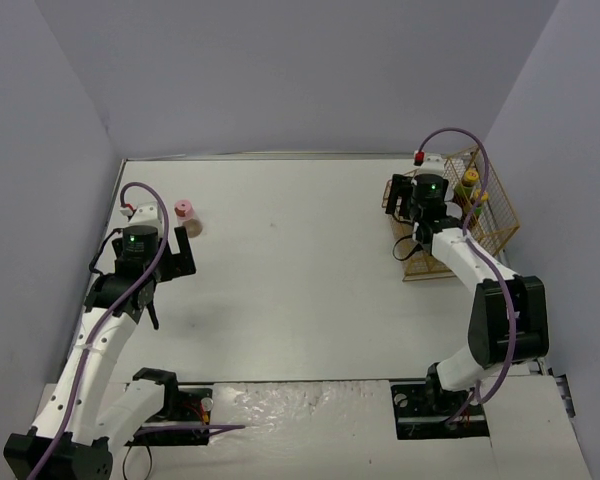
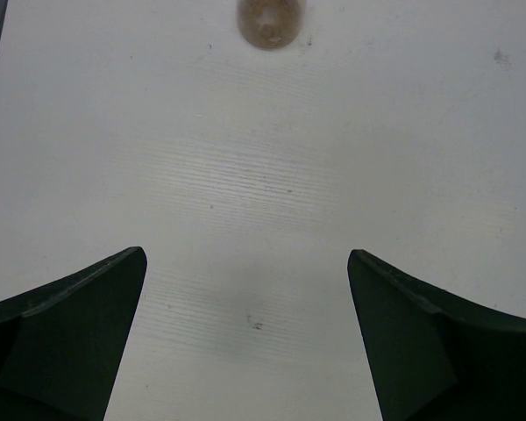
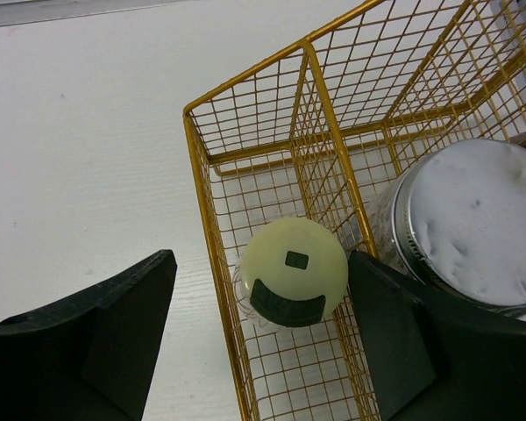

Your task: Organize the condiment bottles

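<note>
**Yellow-green shaker sitting in basket, R claw spread over it**

The yellow-green-capped shaker (image 3: 294, 267) is standing upright in a corner compartment of the gold wire basket (image 3: 245, 77), just beside the divider (image 3: 333, 132). A silver-lidded jar (image 3: 478, 215) is sitting in the next compartment, w/ only the divider between the two. The right gripper (image 3: 261, 256) is hanging over the shaker w/ jaws spread. One finger is sitting outside the basket wall, the other by the divider. Whether either is touching the cap, can't tell.

The top cam is showing what the R wrist cam isn't. Yellow-capped bottles (image 1: 469, 180) are standing toward the basket's far side. The pink-capped shaker (image 1: 184, 211) is standing alone on the table (image 1: 300, 260) at far left, well apart from the basket. The left gripper (image 2: 247, 252) is hovering near it, jaws spread wide, w/ only tabletop between them. Its wrist cam is catching just a blurred bit of that shaker at the frame's top edge.
</note>
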{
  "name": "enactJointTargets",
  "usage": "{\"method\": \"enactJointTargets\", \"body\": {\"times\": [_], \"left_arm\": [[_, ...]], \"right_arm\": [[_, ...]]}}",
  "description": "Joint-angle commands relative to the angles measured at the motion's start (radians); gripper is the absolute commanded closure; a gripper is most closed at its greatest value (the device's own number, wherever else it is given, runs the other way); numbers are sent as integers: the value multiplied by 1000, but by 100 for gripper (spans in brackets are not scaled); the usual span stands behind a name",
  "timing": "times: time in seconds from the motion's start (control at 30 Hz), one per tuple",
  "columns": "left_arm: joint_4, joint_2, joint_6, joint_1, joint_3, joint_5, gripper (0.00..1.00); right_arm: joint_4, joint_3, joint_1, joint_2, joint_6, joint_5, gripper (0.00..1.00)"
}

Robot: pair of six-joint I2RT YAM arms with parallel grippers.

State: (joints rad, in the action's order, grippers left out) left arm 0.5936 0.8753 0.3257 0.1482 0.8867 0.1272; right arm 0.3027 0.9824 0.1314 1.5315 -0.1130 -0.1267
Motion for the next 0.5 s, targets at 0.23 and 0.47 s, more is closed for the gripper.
{"method": "enactJointTargets", "body": {"times": [0.23, 0.47], "left_arm": [[-85, 98, 58, -12, 58, -11, 3], [-141, 307, 106, -29, 199, 3, 3]], "right_arm": [[-96, 103, 21, -315, -55, 135, 3], [-143, 57, 25, -521, -100, 238, 0]]}}
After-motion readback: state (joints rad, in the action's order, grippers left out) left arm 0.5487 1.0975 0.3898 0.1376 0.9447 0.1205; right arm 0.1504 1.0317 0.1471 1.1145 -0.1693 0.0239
